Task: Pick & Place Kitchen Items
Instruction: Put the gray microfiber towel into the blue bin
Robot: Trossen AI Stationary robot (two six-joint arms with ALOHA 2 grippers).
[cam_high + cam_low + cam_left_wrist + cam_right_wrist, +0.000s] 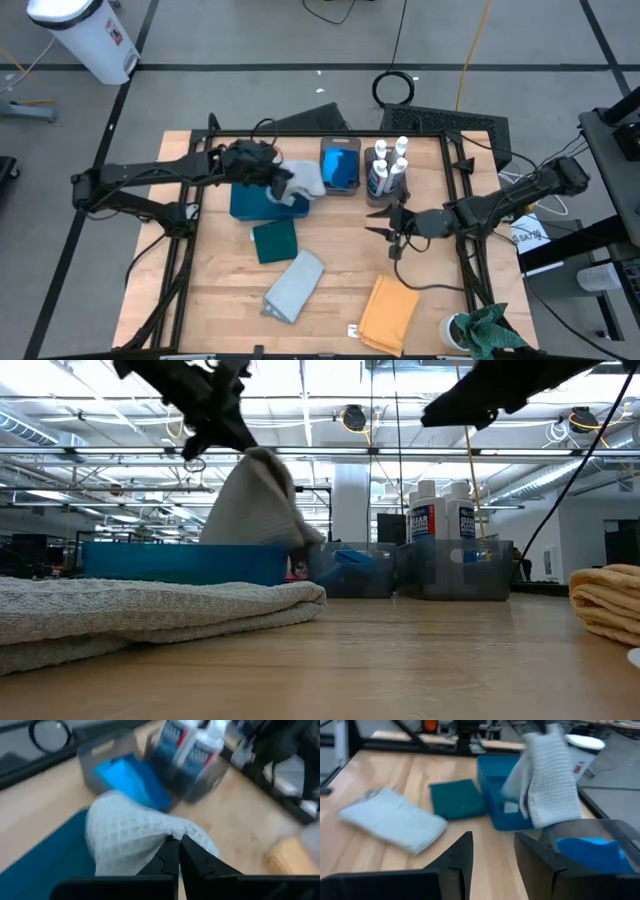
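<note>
My left gripper point(283, 180) is shut on a pale grey waffle cloth point(303, 179), lifted over the flat teal tray point(245, 203); it also shows in the low view point(258, 500). My right gripper point(385, 222) is open and empty over bare table, right of centre. A dark teal cloth point(275, 240), a second pale grey cloth point(296, 285) and a mustard yellow cloth point(389, 312) lie flat on the table. Blue sponges fill one bin point(340, 166). White bottles point(388, 165) stand upright in the other bin. My left gripper pinches the pale grey cloth at a bunched part of its upper end point(165, 836) between its two shut fingers. The fingers come from the table's left, slanting down. The cloth hangs slack below them point(262, 510), its lower end down at the teal tray.
A dark green rag point(487, 330) sits in a white cup at the near right corner. The two bins stand side by side at the far middle. Black frame rails run along the table's left and right edges.
</note>
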